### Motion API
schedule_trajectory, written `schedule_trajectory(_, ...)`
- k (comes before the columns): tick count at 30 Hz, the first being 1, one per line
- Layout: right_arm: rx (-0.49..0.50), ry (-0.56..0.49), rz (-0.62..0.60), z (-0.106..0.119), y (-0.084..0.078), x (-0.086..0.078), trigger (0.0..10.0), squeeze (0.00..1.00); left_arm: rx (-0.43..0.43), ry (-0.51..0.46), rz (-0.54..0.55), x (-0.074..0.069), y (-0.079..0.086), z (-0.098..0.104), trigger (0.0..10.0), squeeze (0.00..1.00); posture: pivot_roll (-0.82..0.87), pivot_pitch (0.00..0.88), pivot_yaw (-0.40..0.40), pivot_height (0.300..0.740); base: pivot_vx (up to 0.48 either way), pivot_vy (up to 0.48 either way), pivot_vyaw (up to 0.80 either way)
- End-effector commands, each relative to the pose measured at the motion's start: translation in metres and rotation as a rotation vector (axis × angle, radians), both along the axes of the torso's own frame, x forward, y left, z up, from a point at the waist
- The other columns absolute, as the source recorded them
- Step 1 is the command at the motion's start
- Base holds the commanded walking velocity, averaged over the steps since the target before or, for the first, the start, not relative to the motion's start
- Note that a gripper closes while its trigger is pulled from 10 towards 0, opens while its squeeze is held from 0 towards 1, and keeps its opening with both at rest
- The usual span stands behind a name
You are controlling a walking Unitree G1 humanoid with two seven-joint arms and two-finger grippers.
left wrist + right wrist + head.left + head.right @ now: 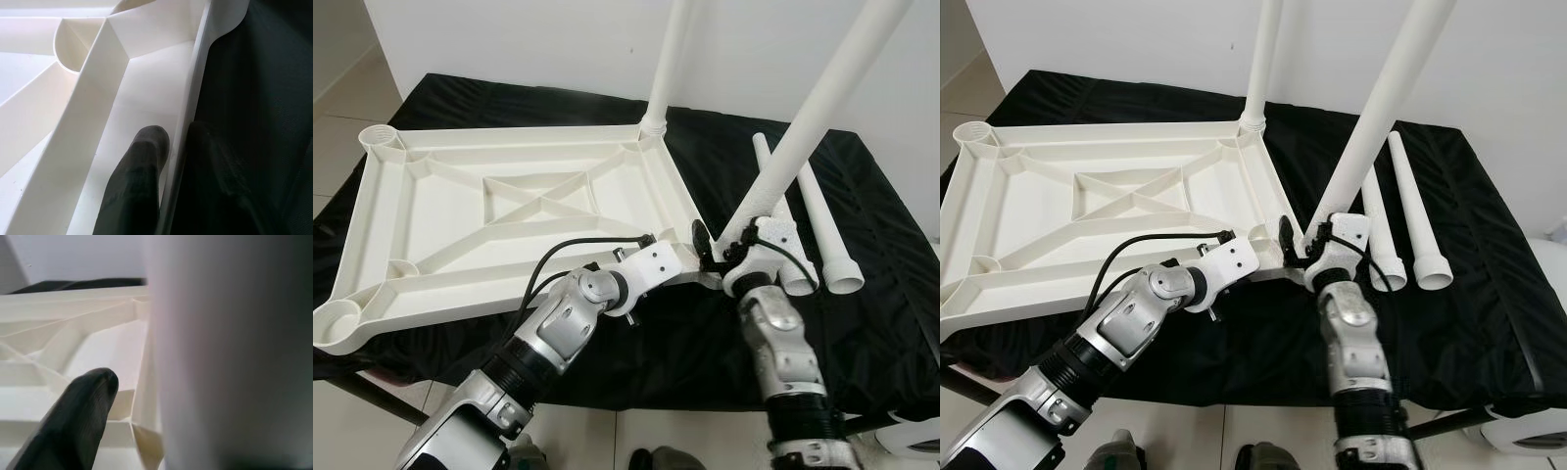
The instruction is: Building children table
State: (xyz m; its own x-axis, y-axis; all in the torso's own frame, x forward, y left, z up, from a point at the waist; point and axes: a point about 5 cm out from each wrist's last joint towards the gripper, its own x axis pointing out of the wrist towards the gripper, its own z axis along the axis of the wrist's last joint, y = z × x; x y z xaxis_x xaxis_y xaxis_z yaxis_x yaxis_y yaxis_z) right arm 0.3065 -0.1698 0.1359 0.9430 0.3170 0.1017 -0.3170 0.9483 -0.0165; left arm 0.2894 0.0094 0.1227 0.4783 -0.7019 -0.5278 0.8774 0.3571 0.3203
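A white plastic tabletop [509,211] lies upside down on a black cloth. One white leg [671,59] stands upright in its far right corner socket. My right gripper [724,250] is open around a second leg [822,98], which leans over the near right corner. In the right wrist view that leg [230,352] sits beside one black finger [78,416]. My left gripper [1258,257] is shut on the tabletop's near rim [195,88] close to that corner, with one finger [142,171] inside the rim and the other outside.
Two loose legs [1417,215] [1381,230] lie on the cloth [862,196] right of the tabletop. Open sockets sit at the far left corner [380,137] and near left corner [337,323]. A white wall is behind and tile floor below.
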Motion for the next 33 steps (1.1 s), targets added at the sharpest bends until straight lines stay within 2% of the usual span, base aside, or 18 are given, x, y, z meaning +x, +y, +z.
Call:
schedule_trajectory(1, -0.002, -0.014, 0.08, 0.003, -0.007, 0.003, 10.0, 0.0, -0.011, 0.014, -0.103, -0.009, -0.014, 0.001, 10.0, 0.0, 0.03, 0.001, -0.074, 0.74, 0.0, 0.0, 0.0)
schedule_trajectory(9, -0.034, 0.001, 0.214, 0.007, -0.019, 0.006, 10.0, 0.0, -0.007, 0.012, -0.107, -0.009, -0.014, 0.001, 10.0, 0.0, 0.03, 0.0, -0.076, 0.74, 0.0, 0.0, 0.0)
schedule_trajectory(10, -0.041, 0.034, 0.298, 0.006, -0.026, 0.008, 10.0, 0.0, -0.007, 0.009, -0.108, -0.009, -0.014, 0.001, 10.0, 0.0, 0.03, 0.0, -0.078, 0.74, 0.0, 0.0, 0.0)
schedule_trajectory(14, -0.057, 0.082, 0.362, 0.003, -0.039, 0.01, 10.0, 0.0, -0.008, 0.007, -0.108, -0.009, -0.014, 0.002, 10.0, 0.0, 0.04, 0.0, -0.078, 0.74, 0.0, 0.0, 0.0)
schedule_trajectory(23, -0.099, 0.127, 0.352, -0.002, -0.064, 0.015, 10.0, 0.0, -0.004, 0.01, -0.114, -0.011, -0.014, 0.0, 10.0, 0.0, 0.04, 0.0, -0.069, 0.74, 0.0, 0.0, 0.0)
schedule_trajectory(26, -0.108, 0.135, 0.348, -0.003, -0.068, 0.016, 10.0, 0.0, -0.002, 0.011, -0.117, -0.011, -0.014, 0.0, 10.0, 0.0, 0.04, 0.0, -0.066, 0.74, 0.0, 0.0, 0.0)
schedule_trajectory(27, -0.115, 0.136, 0.36, -0.004, -0.069, 0.017, 6.5, 0.0, 0.0, 0.011, -0.12, -0.011, -0.014, 0.0, 10.0, 0.0, 0.04, 0.0, -0.065, 0.74, 0.0, 0.0, 0.0)
schedule_trajectory(29, -0.121, 0.136, 0.364, -0.005, -0.07, 0.017, 6.5, 0.0, 0.0, 0.011, -0.12, -0.011, -0.014, 0.0, 10.0, 0.0, 0.04, 0.0, -0.065, 0.74, 0.0, 0.0, 0.0)
schedule_trajectory(30, -0.117, 0.134, 0.364, -0.004, -0.07, 0.017, 4.4, 0.0, 0.001, 0.011, -0.121, -0.011, -0.014, 0.0, 10.0, 0.0, 0.04, 0.0, -0.064, 0.74, 0.0, 0.0, 0.0)
schedule_trajectory(32, -0.113, 0.132, 0.366, -0.004, -0.071, 0.018, 4.4, 0.0, 0.001, 0.011, -0.121, -0.011, -0.014, 0.001, 10.0, 0.0, 0.04, 0.0, -0.064, 0.74, 0.0, 0.0, 0.0)
schedule_trajectory(33, -0.112, 0.128, 0.365, -0.004, -0.071, 0.019, 0.0, 0.0, 0.001, 0.011, -0.122, -0.011, -0.014, 0.001, 10.0, 0.0, 0.04, 0.0, -0.064, 0.74, 0.0, 0.0, 0.0)
